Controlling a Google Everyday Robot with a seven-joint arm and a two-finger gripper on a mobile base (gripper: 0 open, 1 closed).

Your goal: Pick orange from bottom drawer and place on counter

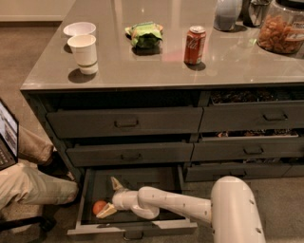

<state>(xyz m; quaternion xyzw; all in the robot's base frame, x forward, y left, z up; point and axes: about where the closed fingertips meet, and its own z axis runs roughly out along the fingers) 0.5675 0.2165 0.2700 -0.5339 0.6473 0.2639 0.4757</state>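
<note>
The orange (99, 207) lies in the open bottom drawer (133, 227) at its left side. My gripper (111, 197) is inside the drawer just right of the orange, open, with one finger (116, 183) pointing up and back and the other finger (106, 210) lying at the orange's front right side, touching or nearly touching it. My white arm (175, 205) reaches in from the lower right. The counter (161, 61) is the grey-brown slab above the drawers.
On the counter stand a white paper cup (83, 53), a white bowl (79, 29), a green snack bag (144, 34), a red soda can (194, 45), a grey jug (227, 13) and a snack jar (283, 32). A seated person's legs (28, 182) and a laptop (6, 137) are at the left.
</note>
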